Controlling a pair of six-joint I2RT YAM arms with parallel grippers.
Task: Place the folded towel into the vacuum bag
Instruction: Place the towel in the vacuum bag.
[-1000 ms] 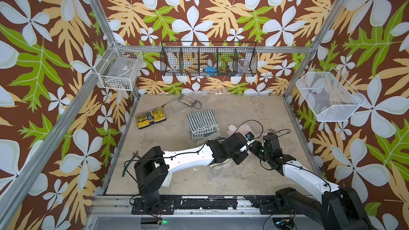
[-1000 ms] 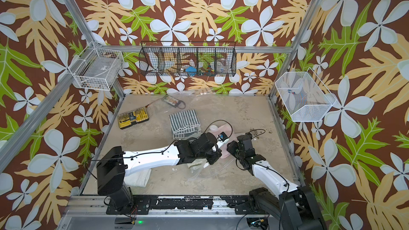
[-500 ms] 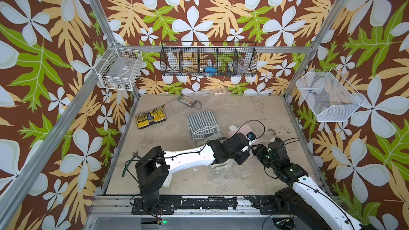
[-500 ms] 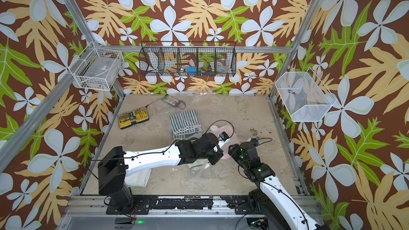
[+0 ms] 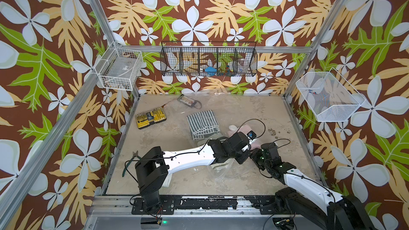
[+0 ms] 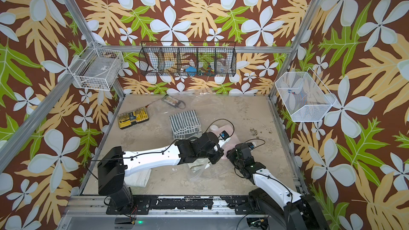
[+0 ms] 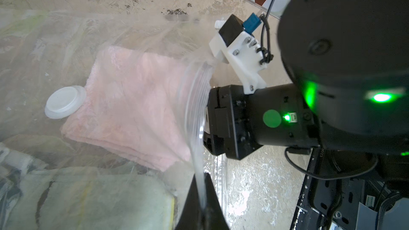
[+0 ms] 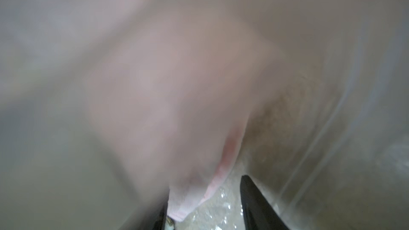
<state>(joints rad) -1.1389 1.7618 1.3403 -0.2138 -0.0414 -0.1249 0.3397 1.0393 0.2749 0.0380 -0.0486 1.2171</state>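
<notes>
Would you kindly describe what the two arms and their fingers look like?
Both the left arm and right arm pair white link shells with black joint housings and bases, trailed by black cables. Each wrist carries a white camera bracket with a blue connector. The right wrist shows a green sticker and a green light. The fingers are black, tapered blades.

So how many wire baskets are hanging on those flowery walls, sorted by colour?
White baskets: 2
Black basket: 1
Total: 3
</notes>
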